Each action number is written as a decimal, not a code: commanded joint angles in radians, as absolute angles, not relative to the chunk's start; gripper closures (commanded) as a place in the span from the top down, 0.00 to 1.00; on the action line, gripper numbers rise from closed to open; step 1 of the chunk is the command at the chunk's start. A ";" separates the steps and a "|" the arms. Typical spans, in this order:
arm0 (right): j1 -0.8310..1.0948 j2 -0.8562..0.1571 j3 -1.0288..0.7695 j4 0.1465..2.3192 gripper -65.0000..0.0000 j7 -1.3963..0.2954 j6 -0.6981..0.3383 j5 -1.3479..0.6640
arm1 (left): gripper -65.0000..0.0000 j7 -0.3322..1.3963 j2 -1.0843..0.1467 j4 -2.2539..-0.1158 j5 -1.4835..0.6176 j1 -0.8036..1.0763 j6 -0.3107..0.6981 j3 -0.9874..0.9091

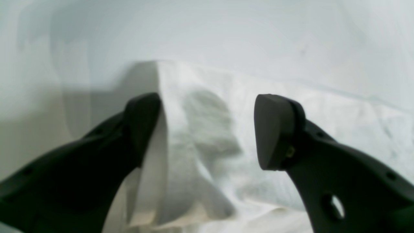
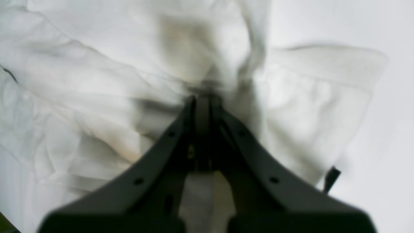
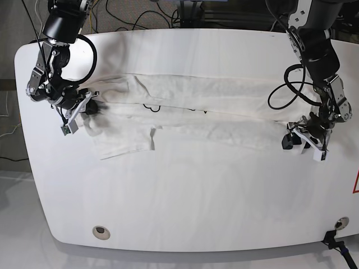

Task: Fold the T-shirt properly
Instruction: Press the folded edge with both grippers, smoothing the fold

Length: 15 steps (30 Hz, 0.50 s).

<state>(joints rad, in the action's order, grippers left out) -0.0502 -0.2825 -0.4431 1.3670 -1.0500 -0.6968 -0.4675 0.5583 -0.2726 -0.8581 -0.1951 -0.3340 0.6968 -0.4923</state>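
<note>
The T-shirt (image 3: 213,106) lies as a long white band across the table (image 3: 196,207), plain side up, with a sleeve (image 3: 123,140) spread toward the front at the left end. A little dark print peeks out near its middle. My right gripper (image 3: 92,106) is at that left end, shut on bunched cloth of the T-shirt (image 2: 97,97), which gathers at the closed tips of my right gripper (image 2: 203,97). My left gripper (image 3: 295,141) is at the band's right end. It is open, and my left gripper (image 1: 207,129) straddles a raised edge of the T-shirt (image 1: 226,145).
Cables (image 3: 140,17) run behind the table's far edge. A round hole (image 3: 101,231) sits near the front left corner, and a small black fitting (image 3: 336,224) near the front right. The table's right edge (image 3: 350,140) is close to my left gripper.
</note>
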 commanded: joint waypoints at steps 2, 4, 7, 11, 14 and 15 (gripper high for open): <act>-0.042 -0.295 -0.444 1.377 0.00 -1.067 -0.698 -0.452 | 0.65 0.567 -0.285 -0.869 -0.199 -0.352 0.698 -0.490; -0.039 -0.295 -0.444 1.377 0.00 -1.067 -0.698 -0.452 | 0.63 0.567 -0.285 -0.869 -0.199 -0.352 0.698 -0.490; -0.038 -0.295 -0.444 1.377 0.00 -1.067 -0.698 -0.452 | 0.40 0.567 -0.285 -0.869 -0.199 -0.367 0.698 -0.492; -0.038 -0.295 -0.444 1.377 0.00 -1.067 -0.698 -0.452 | 0.10 0.567 -0.283 -0.869 -0.199 -0.372 0.698 -0.493; -0.039 -0.295 -0.444 1.377 0.00 -1.067 -0.698 -0.452 | 0.08 0.567 -0.283 -0.869 -0.200 -0.378 0.698 -0.496; -0.039 -0.295 -0.444 1.377 0.00 -1.067 -0.698 -0.452 | 0.08 0.567 -0.283 -0.871 -0.200 -0.378 0.698 -0.506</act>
<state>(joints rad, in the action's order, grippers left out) -0.0380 -0.2825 -0.4435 1.3689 -1.0389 -0.6968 -0.4751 0.5854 -0.2691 -0.8543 -0.1829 -0.3489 0.6960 -0.4931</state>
